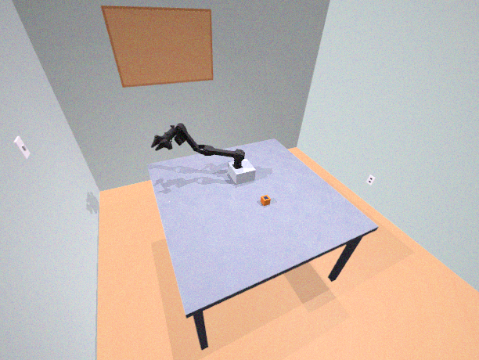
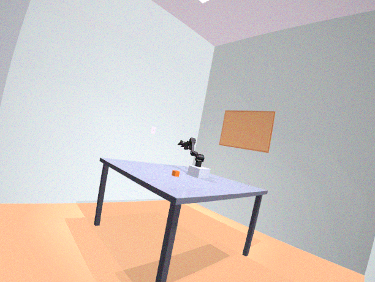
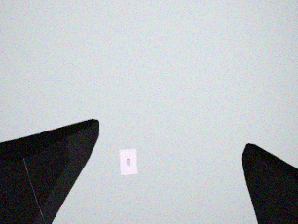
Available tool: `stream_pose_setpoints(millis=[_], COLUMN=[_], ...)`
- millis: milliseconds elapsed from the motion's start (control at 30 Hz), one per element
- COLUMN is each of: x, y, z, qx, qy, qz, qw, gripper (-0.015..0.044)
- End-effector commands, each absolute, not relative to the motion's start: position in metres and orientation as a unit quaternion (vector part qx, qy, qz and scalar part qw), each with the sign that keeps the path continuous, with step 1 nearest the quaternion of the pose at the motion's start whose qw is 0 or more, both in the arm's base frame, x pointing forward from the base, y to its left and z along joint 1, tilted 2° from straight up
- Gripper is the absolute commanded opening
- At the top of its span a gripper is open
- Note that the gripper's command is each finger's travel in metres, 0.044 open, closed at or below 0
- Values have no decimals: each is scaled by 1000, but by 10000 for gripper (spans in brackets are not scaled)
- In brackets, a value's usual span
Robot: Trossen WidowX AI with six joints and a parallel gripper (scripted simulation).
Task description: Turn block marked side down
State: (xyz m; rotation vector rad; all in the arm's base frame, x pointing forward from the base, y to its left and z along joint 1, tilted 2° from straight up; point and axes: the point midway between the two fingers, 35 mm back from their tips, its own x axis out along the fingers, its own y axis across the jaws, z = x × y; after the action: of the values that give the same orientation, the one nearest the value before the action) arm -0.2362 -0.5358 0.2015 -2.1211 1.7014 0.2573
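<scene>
A small orange block [image 1: 265, 200] [image 2: 175, 173] rests on the grey table [image 1: 219, 243] [image 2: 196, 187], a little in front of the arm's white base [image 1: 241, 171] [image 2: 198, 171]. Its dark marked side faces up. My gripper [image 1: 158, 143] [image 2: 181, 143] [image 3: 172, 139] is open and empty. It is raised high above the table's far left corner, far from the block, and points towards the wall. In the wrist view only the two dark fingers and the wall with a white plate show; the block is out of that view.
The arm's white base stands near the table's back edge. A white wall plate [image 3: 129, 162] [image 1: 22, 146] is on the left wall. A cork board [image 1: 158, 45] [image 2: 247, 130] hangs on the back wall. The table edges drop to an orange floor.
</scene>
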Motion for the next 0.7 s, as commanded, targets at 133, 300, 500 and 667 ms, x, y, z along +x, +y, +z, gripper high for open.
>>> stream_pose_setpoints(millis=[133,300,500,667], x=[-252,-268,-276,-270], y=[-527,-506,-465,-424], z=[256,332,427,498], qx=[-750,-728,-687,-643], qy=[643,681,718,736], qz=[83,71,54,46], qw=[129,28,-102,-208], gripper=[440,440,440,440])
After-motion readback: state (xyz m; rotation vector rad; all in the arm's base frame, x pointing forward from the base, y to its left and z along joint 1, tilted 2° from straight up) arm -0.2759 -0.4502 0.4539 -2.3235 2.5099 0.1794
